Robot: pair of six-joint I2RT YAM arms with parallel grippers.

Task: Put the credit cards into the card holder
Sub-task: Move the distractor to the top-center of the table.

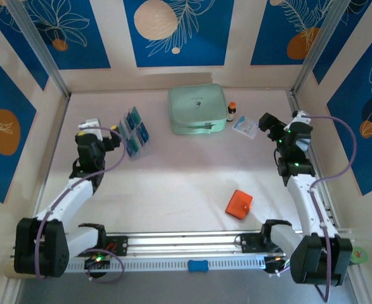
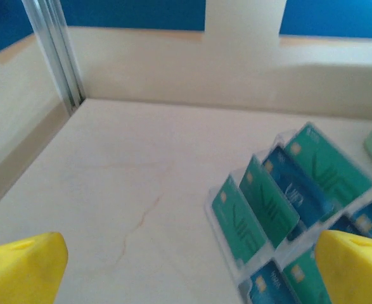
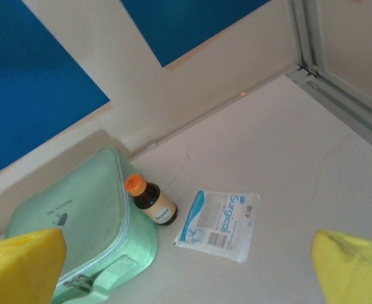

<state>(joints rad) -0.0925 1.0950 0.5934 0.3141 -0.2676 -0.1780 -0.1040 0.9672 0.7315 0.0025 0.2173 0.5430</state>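
- Spanning the whole workspace: table [image 1: 173, 183], pale and smooth; thin cards lying flat on it would likely be hard to pinch.
- Left arm: elbow bent, forearm reaching toward the far left, wrist nearly level, tipped only slightly down. Left gripper [image 2: 186, 269] has its yellow fingers [image 2: 21, 269] spread wide apart, holding nothing.
- Right arm: mirrored pose, raised over the far right. Right gripper [image 3: 186, 266] is likewise spread wide and empty.
- Mint-green zip case [image 3: 78, 221]: ahead and left of the right fingers; not part of the task.
- Clear plastic rack [image 2: 227, 237]: just ahead and right of the left fingers, touching neither.
- Card holder [image 1: 239, 204]: orange-red, apparently folded shut, flat on the table well behind the right fingers, toward that arm's base. Judged light and soft, liable to slide; it probably needs pinning by an edge and opening.
- Sachet [image 3: 218, 218]: white and blue, flat, ahead between the right fingers.
- Credit cards [image 2: 271, 199]: teal and blue, propped tilted in the rack's rows. Judged light, stiff and slick; best pinched across the free top edge and drawn up out of the slot.
- Small bottle [image 3: 151, 201]: orange cap, upright between case and sachet.
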